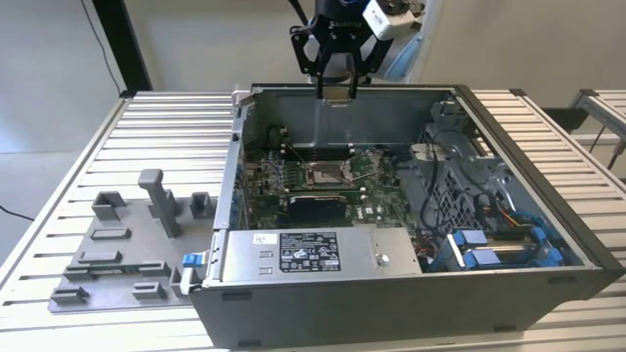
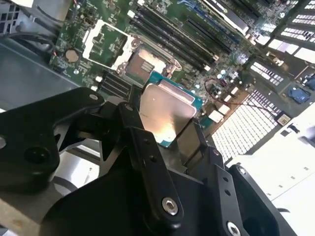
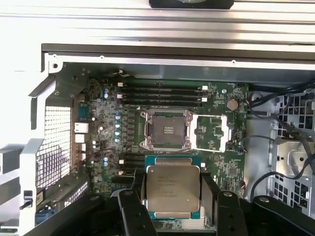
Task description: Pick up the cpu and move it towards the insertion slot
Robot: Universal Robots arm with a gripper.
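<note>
One slatted metal table (image 1: 108, 125), carrying grey plastic fixture blocks (image 1: 137, 242) near its front edge at the exterior view's left. Just beside them, open computer case (image 1: 528, 242) on the table's middle, reaching toward the exterior view's right. Inside: green motherboard (image 1: 293, 176) on the case floor, silver power supply box (image 1: 313, 253) along the case's front wall, blue-tabbed drive bays (image 1: 489, 253) in the front corner at the exterior view's right.

Insertion slot (image 1: 326, 173) near the motherboard's middle, silver frame around a darker centre; also seen in both wrist views (image 3: 166, 129) (image 2: 142, 61), with its load plate (image 3: 211, 132) flipped open beside it. Black memory slots (image 3: 162, 91) along the board edge nearest the case's rear wall, and a second bank on the socket's other side.

Gripper (image 1: 336, 94) hanging above the case's rear wall in the exterior view, well apart from the socket below. Fingers (image 3: 136, 209) clamped on the cpu (image 3: 173, 189), one on each opposite edge, silvery face toward the first wrist camera, green substrate showing around the lid. Same grip in the second wrist view, cpu (image 2: 165, 115) held tilted between black finger links. Cpu in the air, over the board, well above the socket and not touching it, not seated.
</note>
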